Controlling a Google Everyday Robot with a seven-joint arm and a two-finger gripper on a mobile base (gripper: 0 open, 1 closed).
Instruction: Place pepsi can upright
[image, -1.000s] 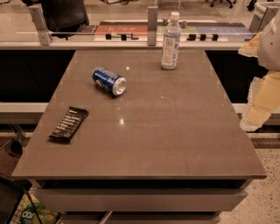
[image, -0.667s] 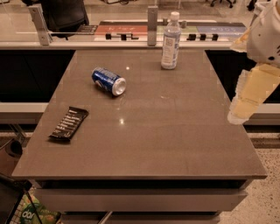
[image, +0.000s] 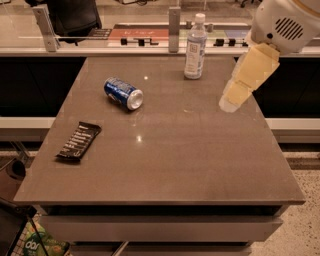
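Table holds pepsi can, bottle, wrapper; end effector hovers above.

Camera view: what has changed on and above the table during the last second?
The robot's cream-coloured gripper moved left, from beyond the right edge to above the brown table. Nothing was taken hold of. The small blue aluminium pepsi can lies on its side as before; the clear plastic bottle and black snack bar stayed put.

You'll find the pepsi can lying on its side on the counter, left of centre and toward the far edge. Its body is blue, and one silver end faces the near right. The gripper hangs over the counter's right side, well apart from the can.
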